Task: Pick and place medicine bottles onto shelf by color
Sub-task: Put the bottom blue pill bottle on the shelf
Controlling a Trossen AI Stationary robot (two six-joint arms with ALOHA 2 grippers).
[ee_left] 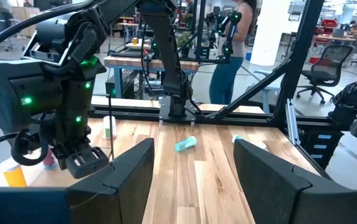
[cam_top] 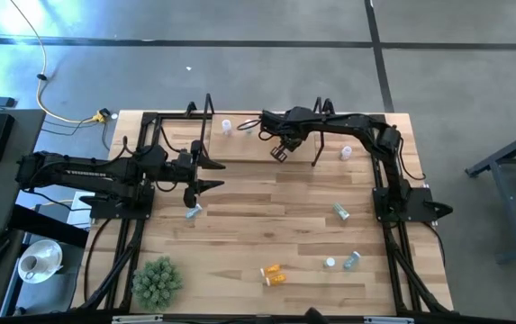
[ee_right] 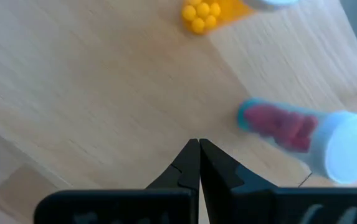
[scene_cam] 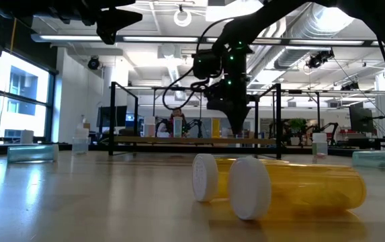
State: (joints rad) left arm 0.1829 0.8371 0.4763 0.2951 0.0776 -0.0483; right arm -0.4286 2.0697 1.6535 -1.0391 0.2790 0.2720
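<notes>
The shelf (cam_top: 239,148) stands at the table's far middle. My right gripper (cam_top: 280,153) is shut and points down close above its board (ee_right: 103,93), holding nothing. Beside it on the board are a red-filled bottle with a white cap (ee_right: 278,130) and an orange bottle (ee_right: 218,9). Two more bottles (cam_top: 226,127) stand at the shelf's left end and one (cam_top: 347,152) at its right end. My left gripper (cam_top: 212,175) hangs open and level over the table's left, above a lying teal bottle (cam_top: 193,211). Two orange bottles (cam_top: 276,274) lie near the front edge.
More bottles lie on the table's right half: a teal one (cam_top: 340,211), another teal one (cam_top: 353,260) and a white-capped one (cam_top: 330,263). A green spiky plant ball (cam_top: 157,279) sits at the near left corner. Black frames rise at both shelf ends (scene_cam: 115,117).
</notes>
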